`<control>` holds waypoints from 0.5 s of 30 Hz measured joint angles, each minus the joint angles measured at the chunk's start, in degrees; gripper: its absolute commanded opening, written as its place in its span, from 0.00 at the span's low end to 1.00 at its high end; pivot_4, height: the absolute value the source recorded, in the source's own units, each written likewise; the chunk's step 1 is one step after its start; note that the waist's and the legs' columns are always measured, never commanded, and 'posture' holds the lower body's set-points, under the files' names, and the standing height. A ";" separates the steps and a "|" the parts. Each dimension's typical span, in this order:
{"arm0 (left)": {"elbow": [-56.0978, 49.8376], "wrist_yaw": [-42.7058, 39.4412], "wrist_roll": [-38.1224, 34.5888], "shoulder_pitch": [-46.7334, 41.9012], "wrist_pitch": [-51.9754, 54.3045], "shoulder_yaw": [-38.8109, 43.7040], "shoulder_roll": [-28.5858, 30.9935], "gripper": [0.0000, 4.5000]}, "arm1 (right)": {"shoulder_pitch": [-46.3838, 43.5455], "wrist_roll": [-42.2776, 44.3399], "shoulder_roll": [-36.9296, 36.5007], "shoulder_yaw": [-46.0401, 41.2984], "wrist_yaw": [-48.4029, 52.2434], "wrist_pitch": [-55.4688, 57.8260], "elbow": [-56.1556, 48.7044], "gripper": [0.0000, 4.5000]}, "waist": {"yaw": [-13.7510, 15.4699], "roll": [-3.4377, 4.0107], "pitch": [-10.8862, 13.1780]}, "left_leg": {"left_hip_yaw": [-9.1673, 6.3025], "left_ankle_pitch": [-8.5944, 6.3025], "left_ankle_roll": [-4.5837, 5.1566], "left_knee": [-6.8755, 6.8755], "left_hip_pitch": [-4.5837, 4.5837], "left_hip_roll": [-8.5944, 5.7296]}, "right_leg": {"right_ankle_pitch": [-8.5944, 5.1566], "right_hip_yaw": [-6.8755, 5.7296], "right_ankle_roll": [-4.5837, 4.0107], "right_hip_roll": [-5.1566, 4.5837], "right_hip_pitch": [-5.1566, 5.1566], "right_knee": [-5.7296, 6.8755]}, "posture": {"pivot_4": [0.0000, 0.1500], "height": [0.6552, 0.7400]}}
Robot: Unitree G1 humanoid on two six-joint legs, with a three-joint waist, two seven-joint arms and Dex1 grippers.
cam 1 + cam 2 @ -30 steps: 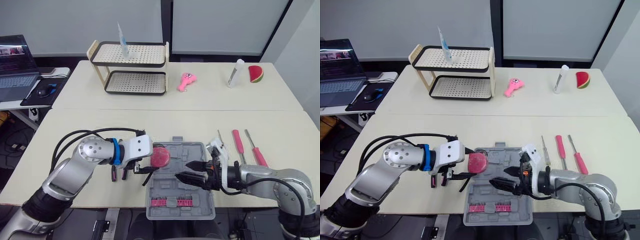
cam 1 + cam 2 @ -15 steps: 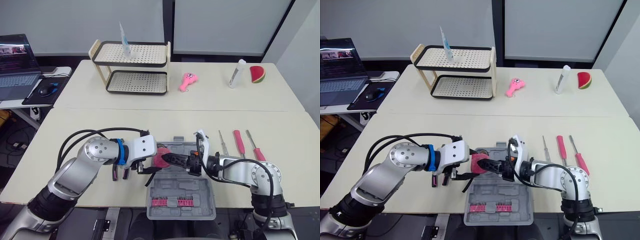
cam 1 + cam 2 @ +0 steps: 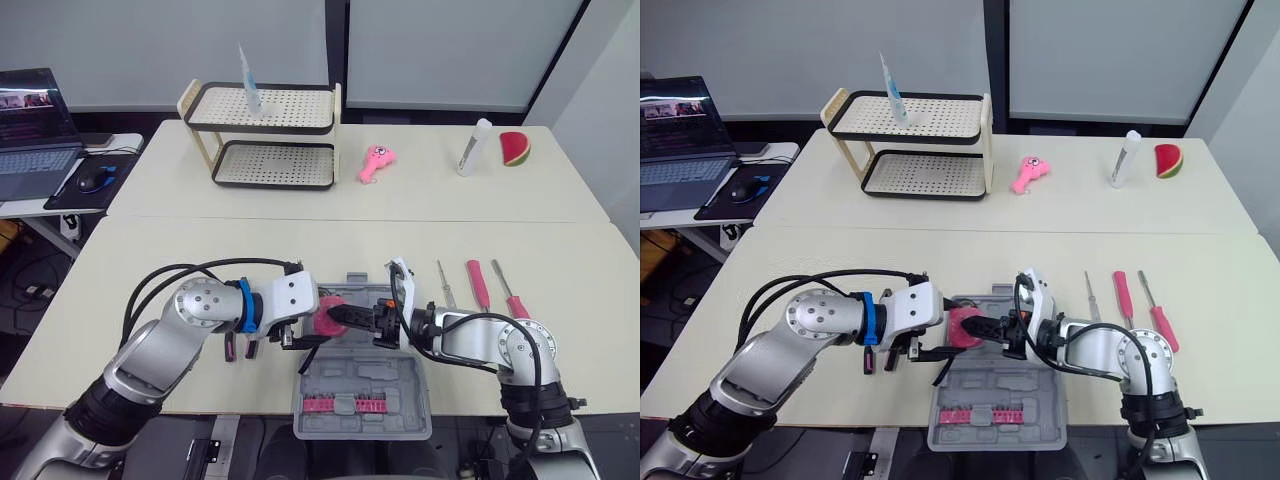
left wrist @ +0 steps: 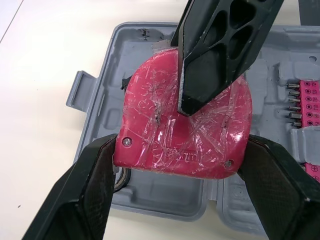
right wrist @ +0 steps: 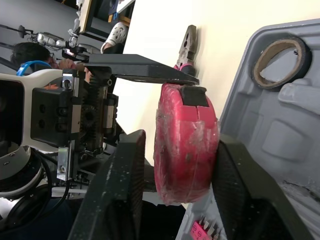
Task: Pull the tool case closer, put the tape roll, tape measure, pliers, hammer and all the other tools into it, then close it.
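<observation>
The table (image 3: 200,260) is carrying the open case (image 3: 372,372) at its near edge. Above the case's far left corner, the left gripper (image 4: 182,145) is clamping the tape measure (image 4: 150,125) by its narrow edges. The right gripper (image 5: 180,142) is straddling its flat faces, jaws apart. The measure is looking rigid, compact and weighty, with a likely slick film wrap, so the broad faces are offering the surest hold. A tape roll (image 5: 280,59) is lying inside.

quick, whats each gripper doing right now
left gripper: shut on the tape measure
right gripper: open, straddling the same tape measure, not yet clamped
</observation>
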 measured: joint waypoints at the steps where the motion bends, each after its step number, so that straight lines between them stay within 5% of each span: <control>1: 0.00 0.22 -0.04 0.09 -0.16 0.17 -0.34 0.73 | 0.00 0.02 -0.09 0.00 0.00 -0.19 0.00 0.28 | 0.00 0.00 0.00 | 0.00 0.00 0.00 0.00 0.00 0.00 | 0.00 0.00 0.00 0.00 0.00 0.00 | 1.00 0.87; 5: 0.06 0.74 -0.12 0.73 -1.60 0.36 -0.70 0.73 | 0.01 1.47 -1.04 0.05 -0.06 -0.55 0.38 0.19 | 0.00 0.00 0.00 | -0.01 0.00 0.00 0.00 0.00 0.00 | 0.00 0.00 0.00 0.00 0.01 0.00 | 1.00 0.87; 11: 0.41 0.79 -0.13 1.54 -4.61 0.44 -0.71 0.73 | 0.01 4.05 -2.64 0.56 -0.61 -1.12 0.74 0.19 | 0.00 0.00 0.00 | 0.00 0.00 0.00 0.00 -0.01 0.00 | 0.00 0.01 0.00 -0.01 0.01 -0.01 | 1.00 0.87; 15: 0.75 -1.14 -2.59 2.44 -4.76 1.74 0.52 1.00 | 0.01 7.26 -7.35 0.83 -0.59 -0.99 0.97 0.18 | 0.03 0.00 0.00 | 0.00 0.00 0.00 0.01 -0.02 -0.01 | 0.00 0.00 0.00 -0.02 0.01 -0.02 | 1.00 0.87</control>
